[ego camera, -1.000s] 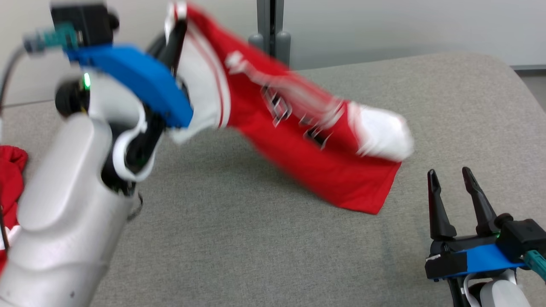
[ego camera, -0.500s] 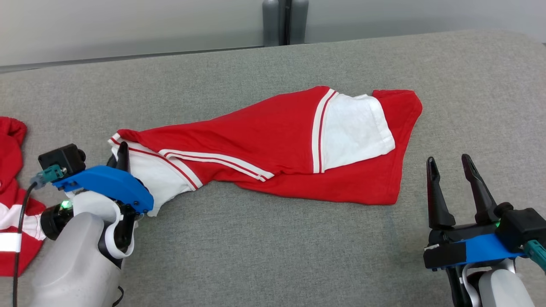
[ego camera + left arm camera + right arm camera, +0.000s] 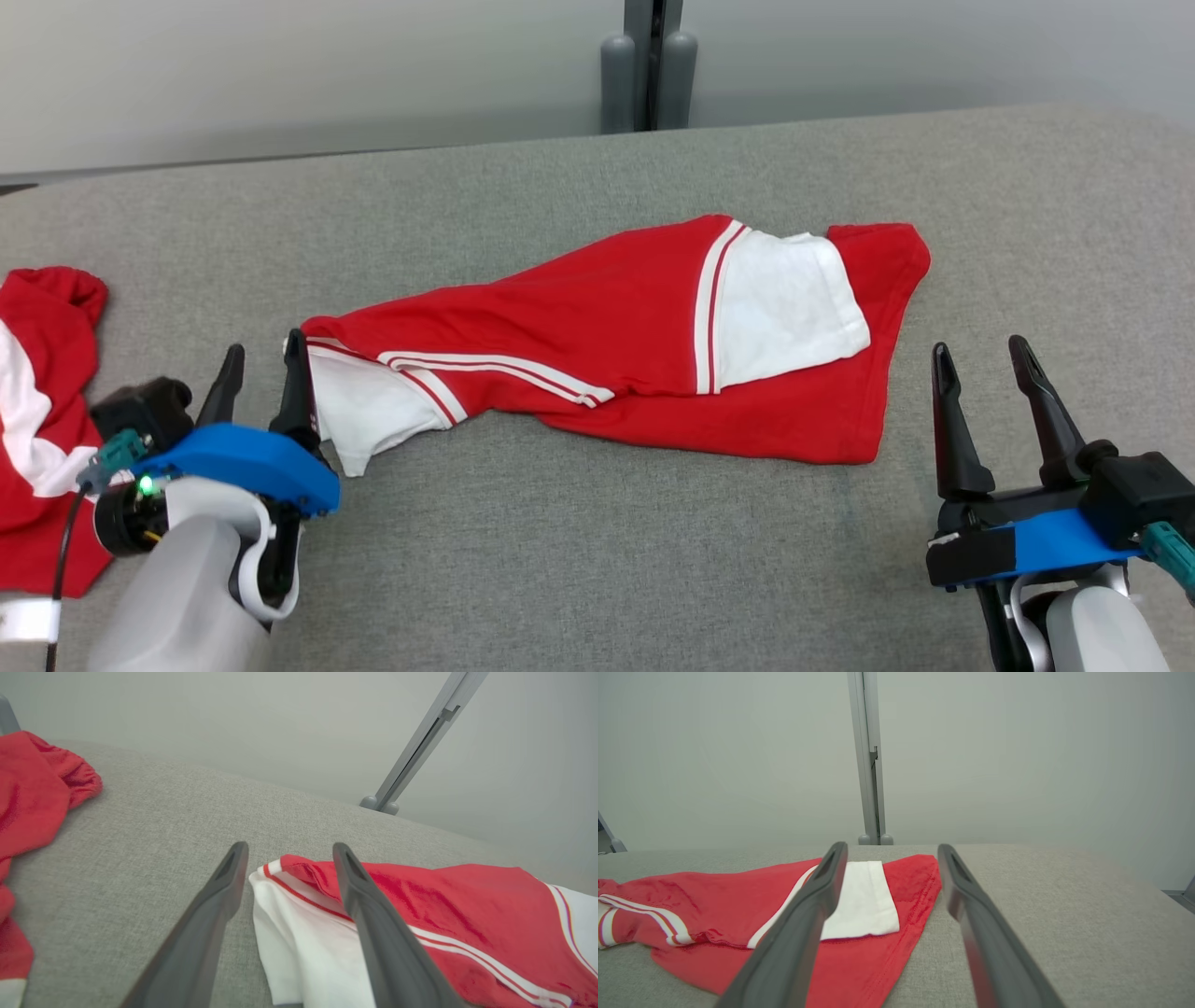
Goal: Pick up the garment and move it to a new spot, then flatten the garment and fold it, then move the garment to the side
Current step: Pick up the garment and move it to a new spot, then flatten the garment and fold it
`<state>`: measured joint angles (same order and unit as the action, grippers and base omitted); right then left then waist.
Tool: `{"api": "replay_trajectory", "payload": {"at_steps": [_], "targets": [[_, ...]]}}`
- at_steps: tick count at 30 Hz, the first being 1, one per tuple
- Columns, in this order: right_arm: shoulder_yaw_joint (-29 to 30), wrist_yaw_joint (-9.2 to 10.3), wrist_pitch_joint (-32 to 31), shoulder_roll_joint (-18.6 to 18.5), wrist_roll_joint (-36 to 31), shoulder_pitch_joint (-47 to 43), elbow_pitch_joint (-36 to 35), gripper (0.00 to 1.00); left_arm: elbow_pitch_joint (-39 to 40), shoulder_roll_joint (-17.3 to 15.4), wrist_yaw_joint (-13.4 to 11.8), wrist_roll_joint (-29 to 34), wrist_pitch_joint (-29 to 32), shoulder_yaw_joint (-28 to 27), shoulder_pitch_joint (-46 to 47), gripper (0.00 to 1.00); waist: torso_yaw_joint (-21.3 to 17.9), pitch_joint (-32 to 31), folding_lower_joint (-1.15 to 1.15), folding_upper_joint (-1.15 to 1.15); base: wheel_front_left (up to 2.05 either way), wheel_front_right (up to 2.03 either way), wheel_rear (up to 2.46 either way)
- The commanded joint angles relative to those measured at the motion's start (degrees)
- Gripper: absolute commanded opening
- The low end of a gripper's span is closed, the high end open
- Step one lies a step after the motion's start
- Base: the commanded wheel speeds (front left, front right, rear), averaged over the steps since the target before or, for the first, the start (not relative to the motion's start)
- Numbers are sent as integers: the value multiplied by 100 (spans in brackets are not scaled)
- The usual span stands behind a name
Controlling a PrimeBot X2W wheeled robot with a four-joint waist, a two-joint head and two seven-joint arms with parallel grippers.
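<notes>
Now the garment (image 3: 653, 345) lies on the grey padded table (image 3: 579, 560), about in the middle in front of me. It is stretched from my left side to my right side. It is red, with white sleeves and white stripes. It is not flat: the body is twisted and folded over itself, one white sleeve lies on top near the right end, and the other white sleeve makes a narrow point at the left end. I think it is placed here so that both my arms can reach one end each, because flattening needs a pull from two sides. So the moving step looks done, and the flattening is not yet begun.

My left gripper (image 3: 264, 343) is at the left sleeve end, with its fingers spread apart and holding nothing. In the left wrist view the white sleeve edge lies in the gap between the two fingers, and one finger passes over the cloth. I cannot tell if this finger touches it. The pale forearm comes up from the lower left, and the gripper sits low over the table, pointing away from me.

My right gripper (image 3: 978, 347) is also spread wide and empty. It stands near the hem corner but apart from it, fingers pointing forward.

Another red and white cloth (image 3: 47, 392) lies further to the left, apart from the garment.
</notes>
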<state>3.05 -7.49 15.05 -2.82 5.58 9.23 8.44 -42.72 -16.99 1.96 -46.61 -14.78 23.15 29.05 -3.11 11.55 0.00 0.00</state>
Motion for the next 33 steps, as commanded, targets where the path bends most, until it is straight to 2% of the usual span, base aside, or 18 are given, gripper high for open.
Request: {"api": "replay_trajectory", "payload": {"at_steps": [1,5,17,26,33], "targets": [[21,-1,20,-12,-27,41,21,100,57,-5,18,44,-28,-33,-98,100,-11,-49,0,0,0,0,0],[88,-1,19,-11,-80,-79,68,100,604,22,34,387,-44,-302,-610,100,35,-253,0,0,0,0,0],[-25,-1,20,-12,-148,-565,242,100,2148,608,-70,1403,-48,-1092,-2201,100,204,-705,0,0,0,0,0],[-151,-1,20,-12,57,-843,350,100,2662,850,-57,1865,-48,-1357,-2873,100,204,-859,0,0,0,0,0],[-207,-1,20,-12,51,-926,411,100,2676,964,-1,1982,-49,-1414,-3110,100,201,-931,0,0,0,0,0]]}}
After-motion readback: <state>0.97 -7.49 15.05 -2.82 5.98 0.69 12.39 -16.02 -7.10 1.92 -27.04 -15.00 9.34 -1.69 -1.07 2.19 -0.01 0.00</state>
